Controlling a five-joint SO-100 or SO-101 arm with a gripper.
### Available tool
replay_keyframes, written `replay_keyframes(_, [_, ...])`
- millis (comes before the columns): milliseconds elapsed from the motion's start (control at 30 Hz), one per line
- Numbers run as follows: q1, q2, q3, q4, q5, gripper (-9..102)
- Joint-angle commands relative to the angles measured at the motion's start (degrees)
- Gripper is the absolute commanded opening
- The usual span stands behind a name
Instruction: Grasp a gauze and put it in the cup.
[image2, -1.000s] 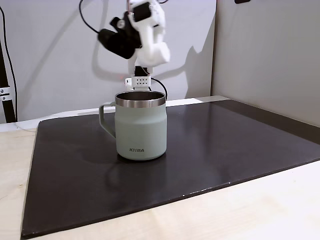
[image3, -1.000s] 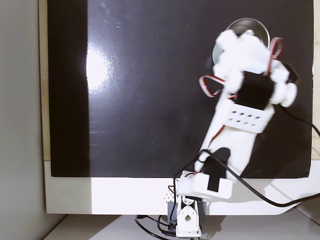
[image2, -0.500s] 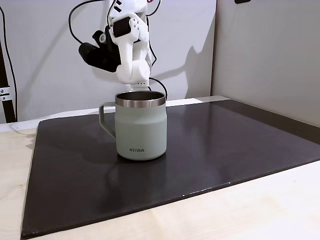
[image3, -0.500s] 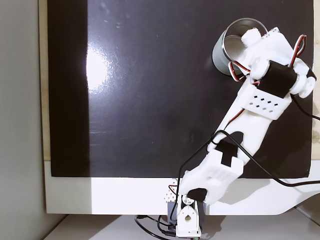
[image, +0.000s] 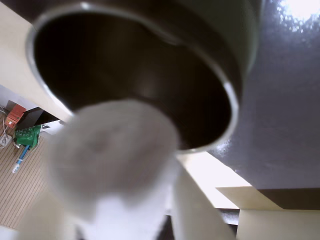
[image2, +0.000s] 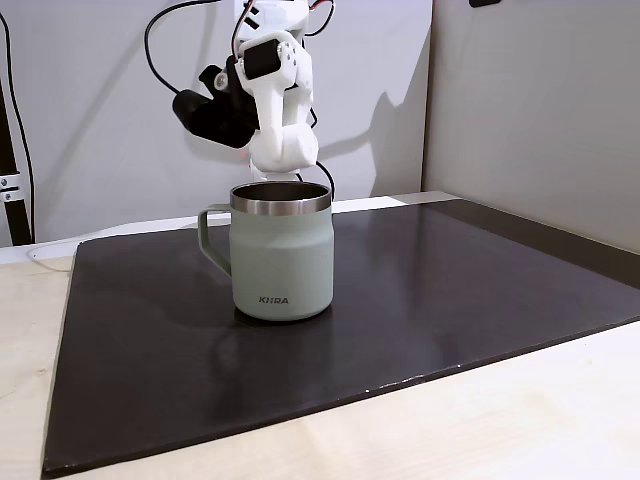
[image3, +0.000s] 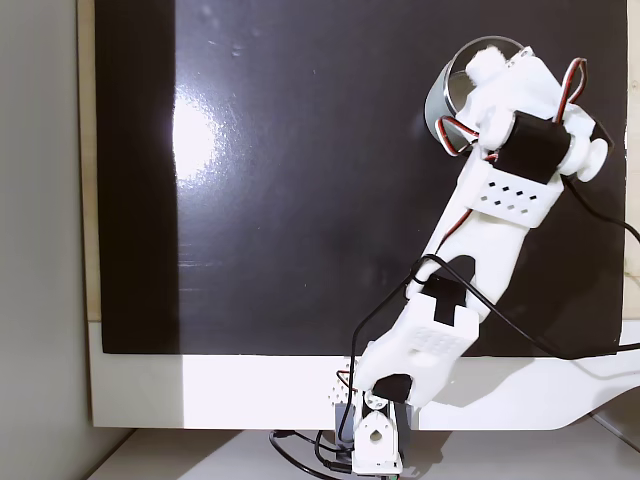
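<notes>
**Gauze over the cup mouth**

In the wrist view the gauze (image: 112, 160) sits blurred and close, clamped in the jaws of the gripper (image: 115, 200) — the cup (image: 150, 75) gapes just beyond. From above, the gauze (image3: 486, 66) hangs over the cup rim (image3: 436, 95), farther over the opening than half a second ago. The cup (image2: 281, 255) stands on the dark mat (image2: 450, 290) as before.

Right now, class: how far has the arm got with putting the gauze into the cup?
Done: the gauze is picked up, gripped between the white fingers in the wrist view. In hand: the gripper carries it over the rim of the cup, whose dark opening sits just ahead of the roll. Left: line it up over the opening, release it inside, and pull the arm back.
</notes>
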Motion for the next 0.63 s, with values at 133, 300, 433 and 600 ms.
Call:
replay_keyframes(133, [0.00,0.79,-3.16,0.62,0.35,39])
replay_keyframes(300, [-0.35,1.58,-2.99,0.62,0.18,38])
replay_keyframes(433, [-0.53,1.93,-2.64,0.62,0.26,38])
replay_keyframes(600, [-0.62,2.20,-2.37,0.70,0.35,38])
